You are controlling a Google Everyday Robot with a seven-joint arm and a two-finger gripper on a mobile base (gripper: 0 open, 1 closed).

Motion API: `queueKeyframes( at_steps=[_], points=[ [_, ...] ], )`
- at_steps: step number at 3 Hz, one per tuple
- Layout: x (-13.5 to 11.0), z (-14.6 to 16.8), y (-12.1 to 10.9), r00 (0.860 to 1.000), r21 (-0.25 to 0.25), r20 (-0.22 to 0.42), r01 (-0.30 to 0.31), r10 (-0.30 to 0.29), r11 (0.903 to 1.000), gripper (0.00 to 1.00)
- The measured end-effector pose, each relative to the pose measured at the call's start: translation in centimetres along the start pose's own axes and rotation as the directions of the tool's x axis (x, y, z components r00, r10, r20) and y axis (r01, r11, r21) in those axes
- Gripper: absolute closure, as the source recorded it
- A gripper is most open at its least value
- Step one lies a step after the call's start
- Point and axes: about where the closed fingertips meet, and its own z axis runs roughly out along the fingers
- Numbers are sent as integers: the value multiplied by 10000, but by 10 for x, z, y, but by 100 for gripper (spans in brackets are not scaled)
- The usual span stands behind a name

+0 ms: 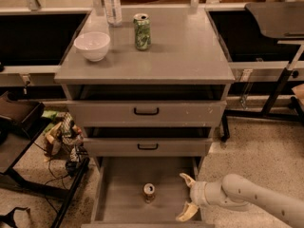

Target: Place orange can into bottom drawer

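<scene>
Gripper [186, 197] seen right of orange can [149, 193], jaws spread | can upright in bottom drawer [122, 194] | retreat best made rightward, can untouched

Grey bottom drawer [121, 196], orange can [149, 193] w/ silver top (cream gripper [184, 197] near it)

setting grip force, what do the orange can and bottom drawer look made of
Orange can: likely metal, silvery top, coppery mottled side. Bottom drawer: probably painted sheet metal, matte grey, thin low walls. Gripper, open, at the drawer's right side, apart from the can.
</scene>
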Motion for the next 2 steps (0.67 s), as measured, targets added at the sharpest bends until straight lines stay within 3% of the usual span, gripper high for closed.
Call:
queueKeyframes(
  at_steps=[1,2],
  points=[
    [-4,-41,12,9829,417,-1564,-920,975,9949,0],
    [-27,-86,35,9487,1186,-2272,-1973,2201,9731,0]
  ],
)
